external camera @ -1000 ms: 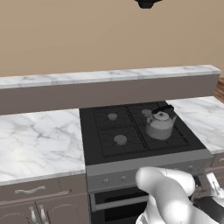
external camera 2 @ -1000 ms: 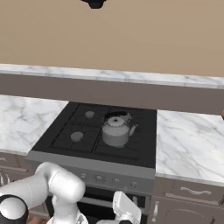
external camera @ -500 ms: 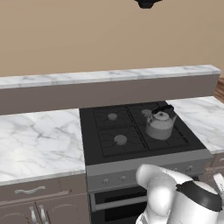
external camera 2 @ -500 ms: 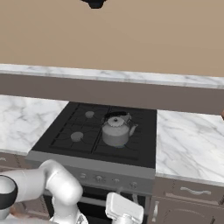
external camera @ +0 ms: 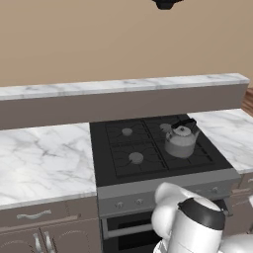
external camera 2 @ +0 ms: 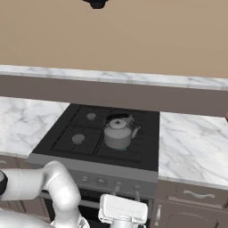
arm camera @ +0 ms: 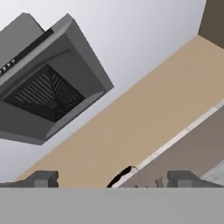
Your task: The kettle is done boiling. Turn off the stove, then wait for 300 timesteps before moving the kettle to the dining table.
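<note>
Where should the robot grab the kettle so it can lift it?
Probably by the black arched handle on top of the kettle, coming straight down from above. The handle stands clear over the lid, while the round body looks too wide and smooth to pinch.

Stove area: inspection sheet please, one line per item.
Surface: black stove set between marble counter runs, a raised marble ledge behind.
Job's things: kettle upright on the stove's front right burner, lid on; small knobs along the front panel, positions too small to read.
Clutter: nothing seen.
Grippers: gripper open, empty, tilted up toward the range hood, low in front of the oven.
Cables: nothing seen.
Surroundings: tan wall; brown cabinets under the counter.
</note>
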